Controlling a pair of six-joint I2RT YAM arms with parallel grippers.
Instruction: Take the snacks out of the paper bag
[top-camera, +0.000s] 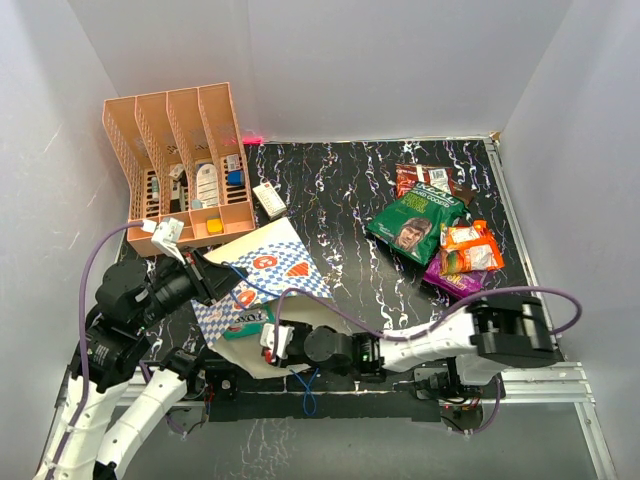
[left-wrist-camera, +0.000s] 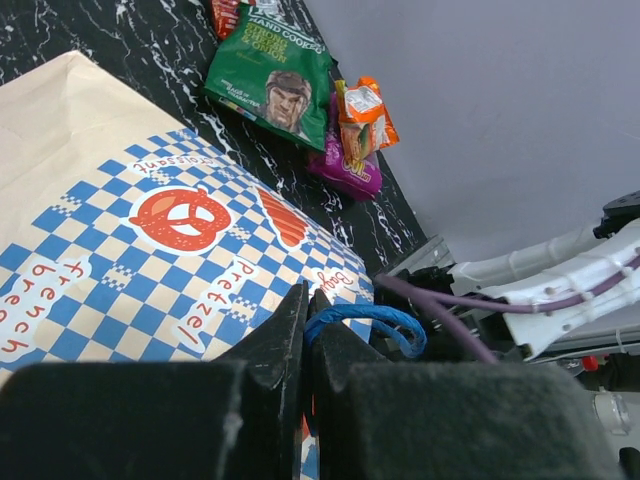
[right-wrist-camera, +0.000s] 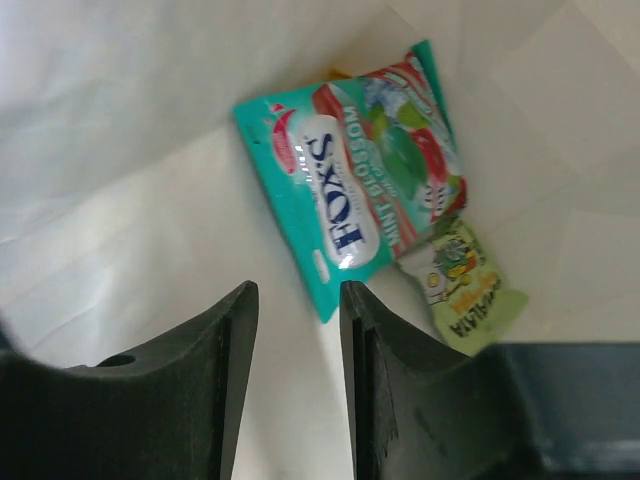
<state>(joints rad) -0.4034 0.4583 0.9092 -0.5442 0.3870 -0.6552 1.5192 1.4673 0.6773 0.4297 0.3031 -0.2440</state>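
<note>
The checked paper bag (top-camera: 262, 262) lies on its side on the black marbled table, mouth toward the arms. My left gripper (left-wrist-camera: 308, 300) is shut on its blue cord handle (left-wrist-camera: 385, 318) and holds that edge up. My right gripper (right-wrist-camera: 298, 295) reaches inside the bag's white interior with a gap between its jaws and nothing pinched. A teal snack packet (right-wrist-camera: 360, 180) lies just ahead, its lower corner beside the right fingertip. A small light-green packet (right-wrist-camera: 465, 290) sits next to it. Outside the bag, green (top-camera: 415, 222), red-brown (top-camera: 425, 178), orange (top-camera: 470, 248) and purple (top-camera: 455, 282) snacks lie at the right.
A salmon-pink file organiser (top-camera: 180, 150) with small office items stands at the back left, and a small white box (top-camera: 268, 198) lies beside it. White walls close in the table on three sides. A purple cable (top-camera: 400, 328) loops over the right arm.
</note>
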